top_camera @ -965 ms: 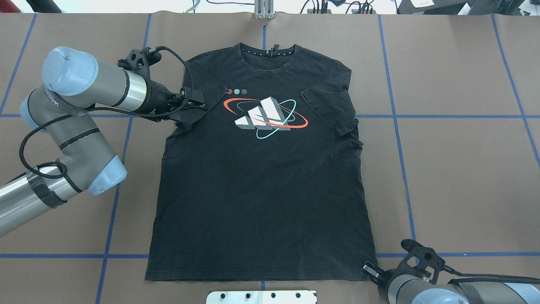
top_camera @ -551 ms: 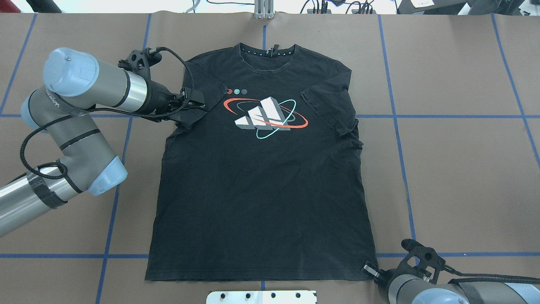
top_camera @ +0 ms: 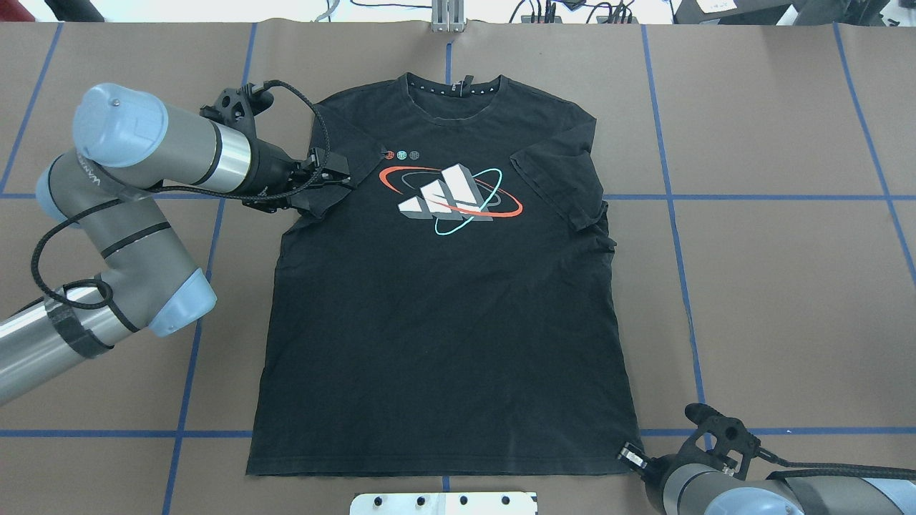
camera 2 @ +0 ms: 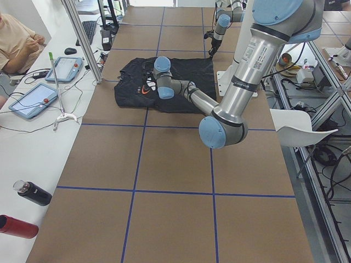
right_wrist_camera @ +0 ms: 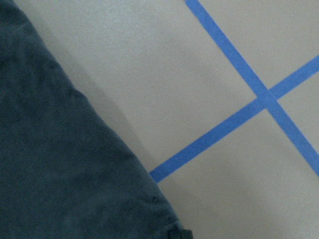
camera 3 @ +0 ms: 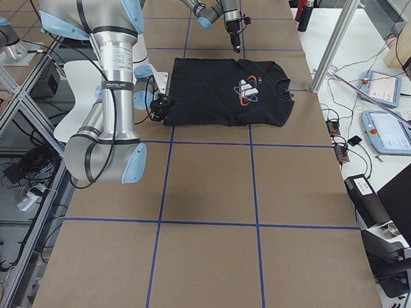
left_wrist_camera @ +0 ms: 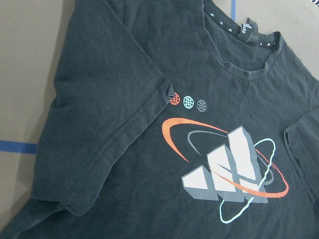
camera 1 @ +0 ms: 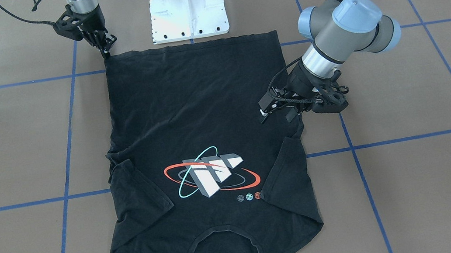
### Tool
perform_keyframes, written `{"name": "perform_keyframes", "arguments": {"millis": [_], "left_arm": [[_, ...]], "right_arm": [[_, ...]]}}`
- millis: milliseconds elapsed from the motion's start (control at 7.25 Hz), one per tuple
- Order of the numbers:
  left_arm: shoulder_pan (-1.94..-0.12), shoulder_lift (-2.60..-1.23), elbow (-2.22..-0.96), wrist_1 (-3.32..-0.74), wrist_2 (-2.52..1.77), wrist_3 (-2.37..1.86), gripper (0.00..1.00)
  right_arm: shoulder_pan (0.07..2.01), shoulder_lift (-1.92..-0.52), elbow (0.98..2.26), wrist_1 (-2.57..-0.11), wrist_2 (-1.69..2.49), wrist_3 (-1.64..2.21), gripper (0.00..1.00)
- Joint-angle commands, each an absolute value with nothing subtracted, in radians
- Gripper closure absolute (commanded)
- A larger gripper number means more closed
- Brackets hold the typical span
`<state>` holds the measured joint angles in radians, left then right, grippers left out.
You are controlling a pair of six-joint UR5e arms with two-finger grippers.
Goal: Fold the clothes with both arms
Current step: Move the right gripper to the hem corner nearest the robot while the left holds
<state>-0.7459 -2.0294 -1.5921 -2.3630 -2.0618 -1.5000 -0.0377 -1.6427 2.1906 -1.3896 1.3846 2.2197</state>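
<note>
We find the T-shirt (top_camera: pixel 444 322) lying collar-to-hem; the left gripper (top_camera: pixel 342 176) is at its sleeve, the right gripper (top_camera: pixel 631 455) beside its hem corner; the left is open, the right shut.

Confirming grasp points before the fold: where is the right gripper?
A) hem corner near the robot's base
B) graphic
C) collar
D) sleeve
A: the right gripper has its jaws at the T-shirt hem corner on the base side, while the left gripper is by a sleeve.

right arm (top_camera: pixel 719 492) cropped, left fingers (camera 1: pixel 266 109) indistinct
</note>
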Motion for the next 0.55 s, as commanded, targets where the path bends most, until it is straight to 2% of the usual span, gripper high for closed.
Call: {"name": "perform_keyframes", "arguments": {"millis": [0, 414], "left_arm": [[-0.7, -1.888, -1.751, -2.359, -2.027, -1.577, 0.01], [-0.487, -1.628, -1.938, -2.311, -1.757, -1.667, 0.01]], "right_arm": [[-0.04, -1.664, 2.223, -1.39, 1.394, 2.217, 1.0], [-0.037, -1.698, 2.267, -1.39, 1.426, 2.214, 1.0]]}}
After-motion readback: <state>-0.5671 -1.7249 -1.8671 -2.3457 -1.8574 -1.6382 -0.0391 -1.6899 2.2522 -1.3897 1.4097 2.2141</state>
